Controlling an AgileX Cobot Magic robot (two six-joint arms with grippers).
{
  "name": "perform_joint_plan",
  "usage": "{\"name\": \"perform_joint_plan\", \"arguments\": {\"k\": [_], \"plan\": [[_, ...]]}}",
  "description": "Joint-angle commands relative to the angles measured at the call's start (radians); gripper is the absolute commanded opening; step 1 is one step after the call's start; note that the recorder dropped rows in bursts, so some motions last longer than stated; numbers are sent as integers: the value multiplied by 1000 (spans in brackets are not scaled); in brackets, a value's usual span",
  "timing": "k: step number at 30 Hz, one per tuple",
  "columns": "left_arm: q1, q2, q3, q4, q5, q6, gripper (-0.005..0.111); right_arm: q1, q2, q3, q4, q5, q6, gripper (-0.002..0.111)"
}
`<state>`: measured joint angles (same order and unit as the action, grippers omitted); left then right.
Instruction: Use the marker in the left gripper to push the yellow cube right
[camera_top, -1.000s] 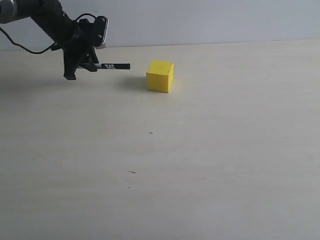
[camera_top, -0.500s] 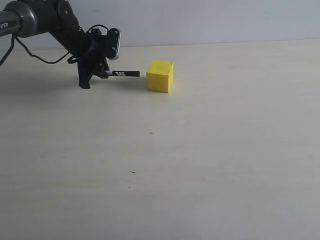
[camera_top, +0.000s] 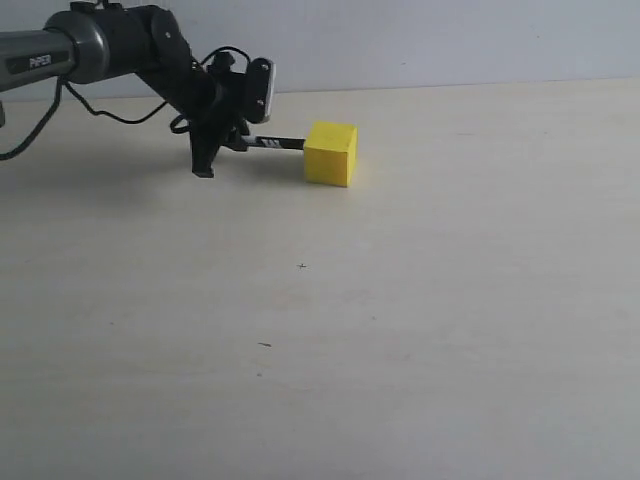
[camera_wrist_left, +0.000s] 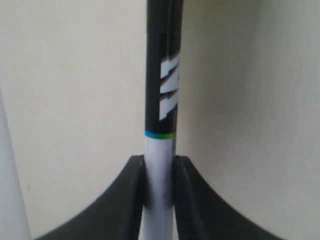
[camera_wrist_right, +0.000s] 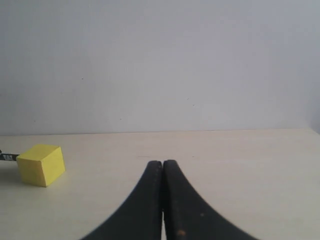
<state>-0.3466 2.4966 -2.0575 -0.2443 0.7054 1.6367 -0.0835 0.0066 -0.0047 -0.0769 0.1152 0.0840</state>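
Currently the left gripper (camera_top: 232, 142) is clamping the marker (camera_top: 282, 144) by its white barrel, jaws pressing on both sides of it. The black section with the white mark is projecting out toward the yellow cube (camera_top: 330, 153). The marker is lying roughly level, just above the table (camera_top: 420, 320), and its far tip is appearing to touch the cube's left face in the exterior view. The cube is sitting flat on the table, just right of the marker tip. The grey arm (camera_top: 60, 58) lettered "PiPER" is reaching in from the cube's far left, a black cable (camera_top: 110, 112) looping beside it. The right gripper (camera_wrist_right: 162, 200) is sitting well apart from the cube, jaws pressed together with nothing between them.
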Motion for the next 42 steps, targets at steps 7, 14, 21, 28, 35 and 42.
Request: {"name": "perform_joint_plan", "arguments": {"k": [7,14,21,28,35,42], "plan": [[-17,-1,-42,-24,1,-47,0,-5,-7,5,-2,-6,0,0],[-6,3,-44,-26,18,-42,0,-5,-7,5,-2,-6,0,0],[-111,13,-52,-16,52,-38,0,-5,-7,5,-2,-6,0,0],[-117,13,-82,0,111,-131,0,-5,-7,5,-2,-6,0,0],[-104,13,-82,2,178,-196,0,-5,-7,5,-2,-6,0,0],[-162,23,-82,-13,42,-229,0,-5,-7,5,-2,-6,0,0]]}}
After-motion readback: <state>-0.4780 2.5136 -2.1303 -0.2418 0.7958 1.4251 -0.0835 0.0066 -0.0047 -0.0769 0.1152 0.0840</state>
